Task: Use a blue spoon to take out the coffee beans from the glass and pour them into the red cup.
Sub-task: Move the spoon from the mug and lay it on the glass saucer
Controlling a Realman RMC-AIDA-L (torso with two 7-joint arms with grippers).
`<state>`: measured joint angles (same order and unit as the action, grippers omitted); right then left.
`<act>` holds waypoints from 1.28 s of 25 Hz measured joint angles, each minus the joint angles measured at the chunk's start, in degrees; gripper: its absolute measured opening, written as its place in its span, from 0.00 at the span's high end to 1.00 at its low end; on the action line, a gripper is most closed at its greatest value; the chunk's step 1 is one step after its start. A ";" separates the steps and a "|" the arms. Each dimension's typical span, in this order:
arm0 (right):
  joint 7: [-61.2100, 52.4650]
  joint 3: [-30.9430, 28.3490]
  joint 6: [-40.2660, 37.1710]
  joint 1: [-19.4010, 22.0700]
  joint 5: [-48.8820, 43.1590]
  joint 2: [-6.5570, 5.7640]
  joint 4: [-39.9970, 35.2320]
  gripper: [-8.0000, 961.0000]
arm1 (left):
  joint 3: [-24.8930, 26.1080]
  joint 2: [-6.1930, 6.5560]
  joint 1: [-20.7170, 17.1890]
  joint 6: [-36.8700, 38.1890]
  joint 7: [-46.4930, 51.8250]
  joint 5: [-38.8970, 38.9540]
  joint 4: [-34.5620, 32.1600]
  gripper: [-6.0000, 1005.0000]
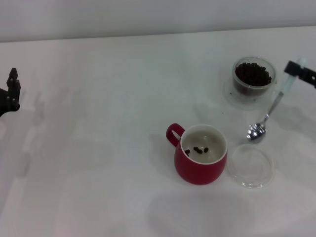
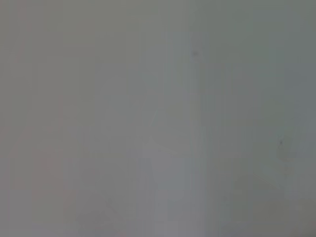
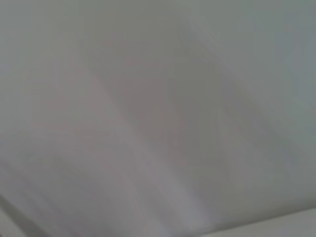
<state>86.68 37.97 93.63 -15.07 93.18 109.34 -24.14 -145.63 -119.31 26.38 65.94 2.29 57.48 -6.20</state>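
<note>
Right hand (image 1: 295,70) sits at the upper right edge of the head view, pinching the pale tip of the blue spoon (image 1: 269,113), and the spoon slants down and left from there. Its shiny bowl hangs low over the desk (image 1: 98,148), between the glass and the flat clear round dish (image 1: 252,165), and it looks empty. Just left of the spoon's handle, the glass (image 1: 254,79) stands in the upper right, well filled with coffee beans (image 1: 253,74). Lower down, near the frame's centre, the red cup (image 1: 200,154) stands with its loop handle turned to the upper left, and a few beans lie on its cream inside. The dish lies just beside the cup's right flank.

Over at the far left edge, the left hand (image 1: 11,91) is parked, well apart from everything; whether it is spread, I cannot tell.

Plain white desk all round, faint shadows, a pale wall along the top. Both wrist views show only blank grey-white surface.
</note>
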 joint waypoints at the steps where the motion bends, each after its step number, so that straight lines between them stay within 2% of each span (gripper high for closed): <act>1: 0.50 0.11 -0.04 0.44 -0.08 -0.10 0.06 0.79 | 0.00 -0.01 0.00 -0.02 0.00 0.00 -0.02 0.62; 5: 2.58 0.26 -0.37 2.04 -0.71 -0.09 0.21 0.78 | 0.00 -0.10 -0.03 -0.08 0.00 0.00 -0.04 0.62; 15: 7.62 0.65 -6.34 2.81 -5.32 2.88 0.31 0.78 | 0.00 -0.22 -0.54 -0.12 0.00 0.00 -0.13 0.62; 32: 8.12 0.12 -10.33 3.73 -5.39 3.07 1.98 0.78 | -0.15 -0.23 -1.03 -0.11 0.00 0.00 -0.21 0.62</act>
<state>94.80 38.09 83.31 -11.34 87.80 112.41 -22.17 -145.78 -119.53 25.36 65.83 2.29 57.48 -6.41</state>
